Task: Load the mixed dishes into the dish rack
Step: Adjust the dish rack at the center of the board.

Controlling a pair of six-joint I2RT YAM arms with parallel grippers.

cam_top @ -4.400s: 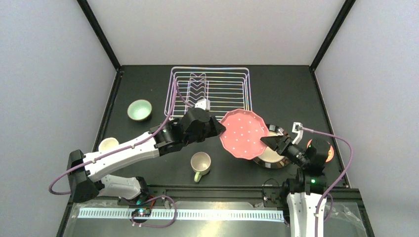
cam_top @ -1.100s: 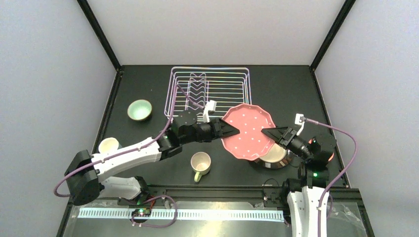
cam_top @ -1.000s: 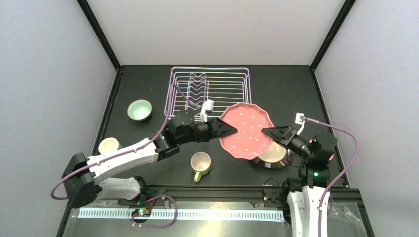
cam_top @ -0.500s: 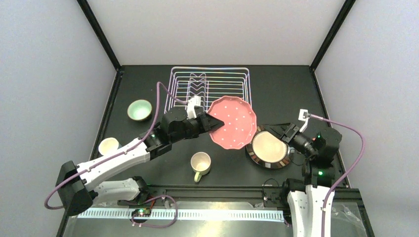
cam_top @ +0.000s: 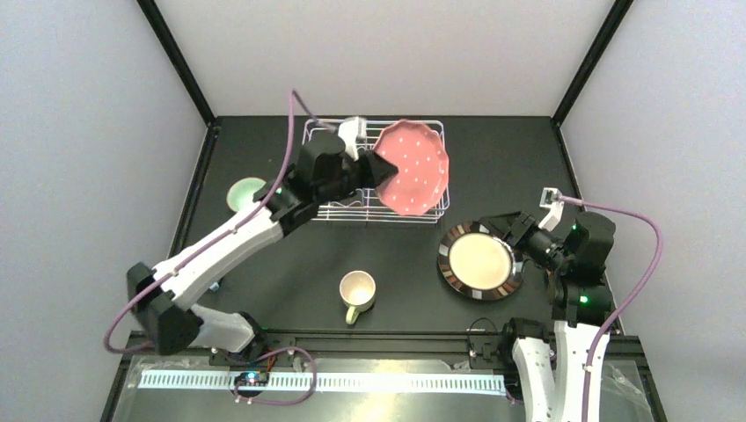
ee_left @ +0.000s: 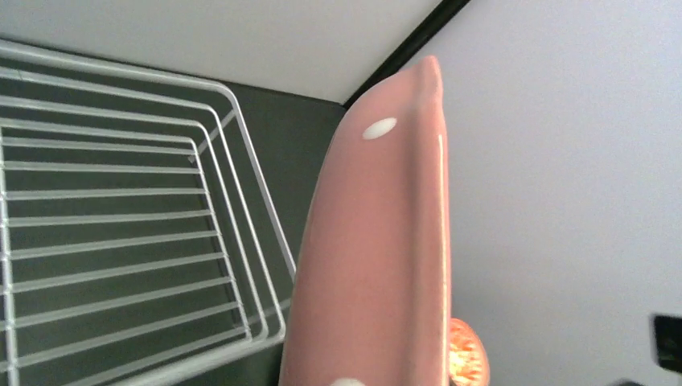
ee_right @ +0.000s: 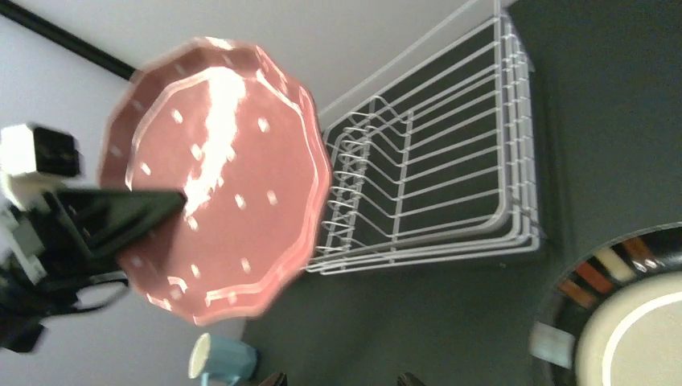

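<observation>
Upper centre, overhead view: left gripper (cam_top: pixel 376 167) clamped on pink dotted plate (cam_top: pixel 413 167) rim, plate on edge above dish rack (ee_right: pixel 450 185) | I read that tilt as lining up for the prongs (ee_right: pixel 362 177) | right gripper (cam_top: pixel 513 227) spread, empty, just beside dark-rimmed plate (cam_top: pixel 479 262), lower right, clear of my drop path.

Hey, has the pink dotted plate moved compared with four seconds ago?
Yes. The pink dotted plate, clamped in the left gripper, has gone away from the dark-rimmed plate toward the far side, and now hangs over the dish rack, at its right part.

Table (cam_top: pixel 413 281) holds dish rack (ee_right: pixel 434 193), plate (cam_top: pixel 480 261), cream mug (cam_top: pixel 357 290), green bowl (cam_top: pixel 239 192).
</observation>
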